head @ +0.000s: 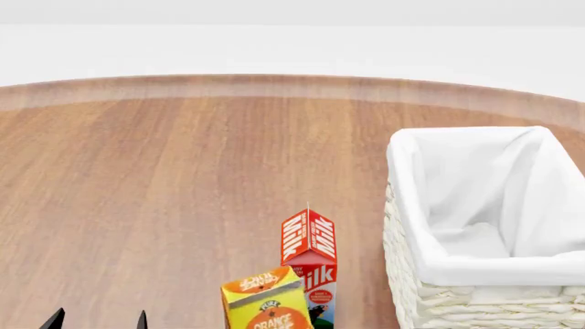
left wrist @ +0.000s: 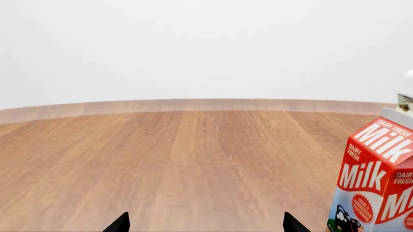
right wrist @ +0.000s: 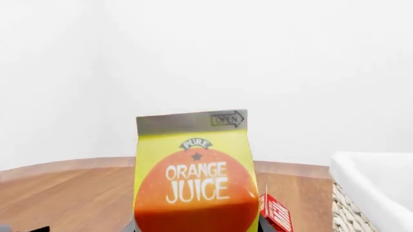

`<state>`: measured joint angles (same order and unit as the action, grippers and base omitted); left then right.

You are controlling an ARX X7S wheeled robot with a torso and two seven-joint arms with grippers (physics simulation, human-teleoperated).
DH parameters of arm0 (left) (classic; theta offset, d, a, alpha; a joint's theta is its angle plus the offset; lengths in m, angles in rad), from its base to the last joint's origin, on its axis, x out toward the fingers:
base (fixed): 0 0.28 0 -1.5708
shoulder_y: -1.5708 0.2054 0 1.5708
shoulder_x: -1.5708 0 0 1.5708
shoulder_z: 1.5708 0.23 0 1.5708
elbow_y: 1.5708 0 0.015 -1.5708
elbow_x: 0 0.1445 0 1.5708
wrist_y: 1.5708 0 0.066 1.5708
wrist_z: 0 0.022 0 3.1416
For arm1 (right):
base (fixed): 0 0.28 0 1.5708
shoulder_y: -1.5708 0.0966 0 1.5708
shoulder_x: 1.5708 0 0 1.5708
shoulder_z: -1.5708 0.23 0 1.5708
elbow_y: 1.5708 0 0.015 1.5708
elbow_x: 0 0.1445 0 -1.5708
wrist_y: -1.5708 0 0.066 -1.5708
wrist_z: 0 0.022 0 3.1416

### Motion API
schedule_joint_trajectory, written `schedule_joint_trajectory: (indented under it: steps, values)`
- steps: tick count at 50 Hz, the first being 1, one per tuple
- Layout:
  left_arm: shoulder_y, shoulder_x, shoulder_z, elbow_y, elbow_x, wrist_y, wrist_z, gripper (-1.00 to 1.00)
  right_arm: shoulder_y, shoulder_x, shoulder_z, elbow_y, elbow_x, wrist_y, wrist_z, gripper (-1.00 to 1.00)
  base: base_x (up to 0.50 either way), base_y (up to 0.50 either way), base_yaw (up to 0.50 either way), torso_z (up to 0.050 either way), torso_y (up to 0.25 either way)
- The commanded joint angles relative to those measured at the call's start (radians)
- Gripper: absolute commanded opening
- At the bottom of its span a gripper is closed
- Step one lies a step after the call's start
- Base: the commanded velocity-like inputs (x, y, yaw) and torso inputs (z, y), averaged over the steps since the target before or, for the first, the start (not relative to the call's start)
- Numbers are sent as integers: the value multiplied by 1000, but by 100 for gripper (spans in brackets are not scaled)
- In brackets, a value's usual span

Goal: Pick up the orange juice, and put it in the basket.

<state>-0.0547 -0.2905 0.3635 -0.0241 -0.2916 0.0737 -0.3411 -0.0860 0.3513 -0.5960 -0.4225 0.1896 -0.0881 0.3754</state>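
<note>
The orange juice [right wrist: 193, 176] stands upright directly before the right tool, whose grip I cannot tell, left of the basket [head: 402, 205]; the left tool [left wrist: 203, 224] gapes empty.

Red-and-white milk carton [head: 309, 255] upright on wood bench [head: 164, 192]; white wall beyond bench's curved far edge

The yellow orange juice [head: 267, 301] carton stands upright, near the big white-lined wicker basket [head: 407, 274].
</note>
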Motion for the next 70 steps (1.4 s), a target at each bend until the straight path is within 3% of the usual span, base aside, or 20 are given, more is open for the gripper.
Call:
schedule_joint_trajectory:
  steps: [1,16,46,61,70]
  values:
    - [-1,-2,3,0,-2,1,-2,100,11,32,25,-183,-35,99,32,-100,0,0,0,0,0]
    - [-2,-5,7,-1,-5,2,-6,100,27,56,70,-291,7,153,57,-100,0,0,0,0,0]
    - [-4,-10,14,-2,-10,5,-12,100,162,141,236,-613,168,445,178,-100,0,0,0,1,1]
    - [-5,-12,18,-2,-12,6,-14,100,455,518,11,-624,399,291,602,-100,0,0,0,0,1]
    - [-6,-13,20,-2,-14,7,-16,100,534,594,13,-614,483,272,665,-100,0,0,0,0,0]
